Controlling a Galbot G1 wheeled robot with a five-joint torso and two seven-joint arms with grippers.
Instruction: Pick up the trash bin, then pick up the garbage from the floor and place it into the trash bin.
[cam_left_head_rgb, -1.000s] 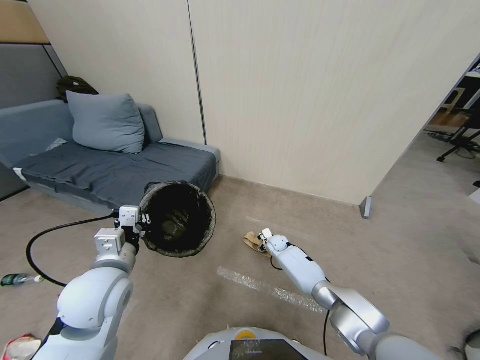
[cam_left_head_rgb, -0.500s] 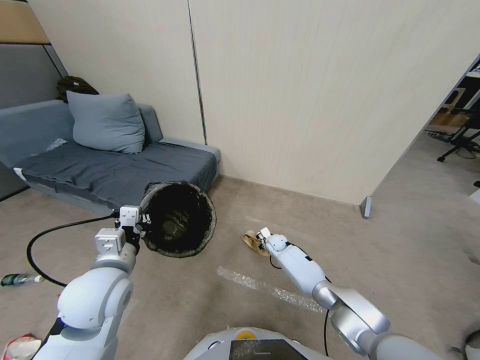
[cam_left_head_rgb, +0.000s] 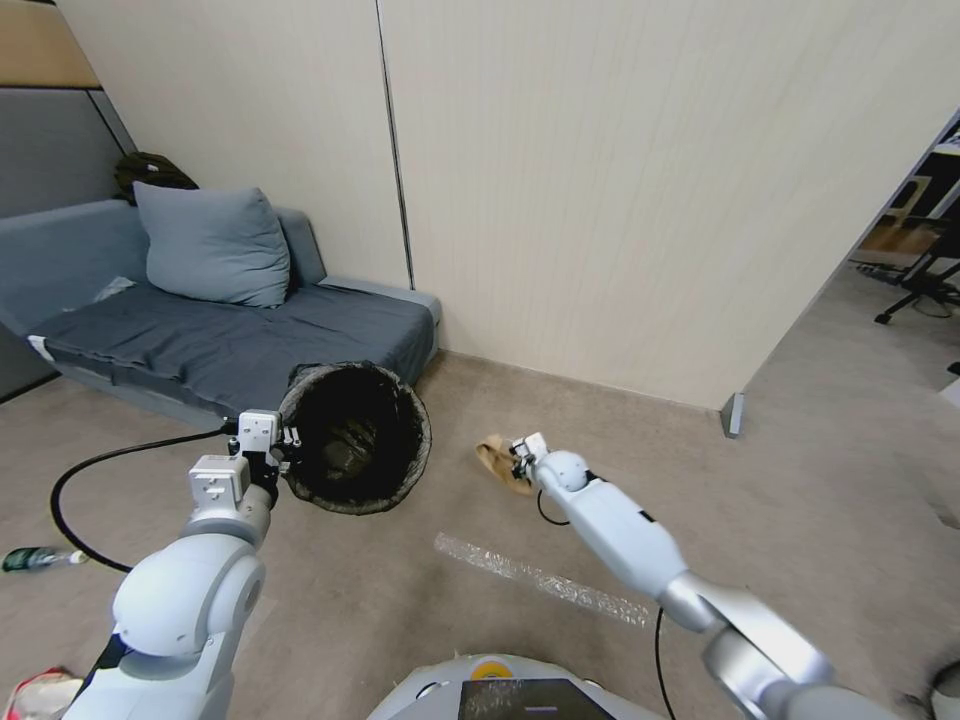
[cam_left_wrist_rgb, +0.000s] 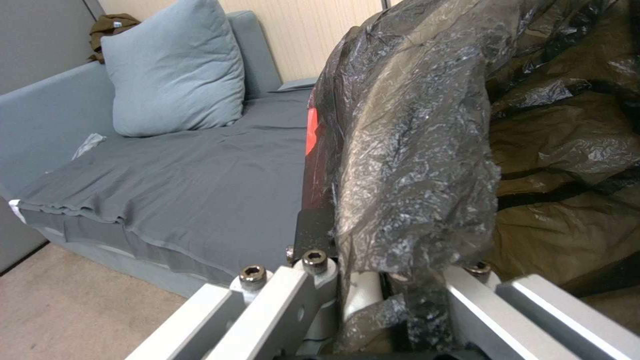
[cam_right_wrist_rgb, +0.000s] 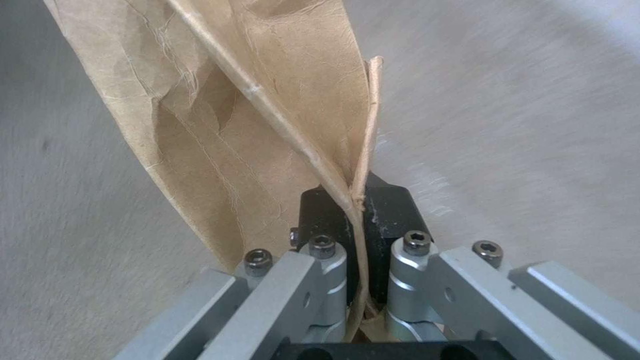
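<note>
The right gripper (cam_left_head_rgb: 519, 457), clenched on the brown paper bag (cam_left_head_rgb: 494, 462), had lifted well up and shifted toward the trash bin (cam_left_head_rgb: 355, 437) since a moment earlier; the bag hung clear of the floor, its handles pinched between the black pads (cam_right_wrist_rgb: 325, 216); the left gripper (cam_left_head_rgb: 282, 447) stayed clamped on the bin's bag-lined rim, holding it tilted with its mouth facing the robot; the pickup looked done, and the drop into the bin remained.
</note>
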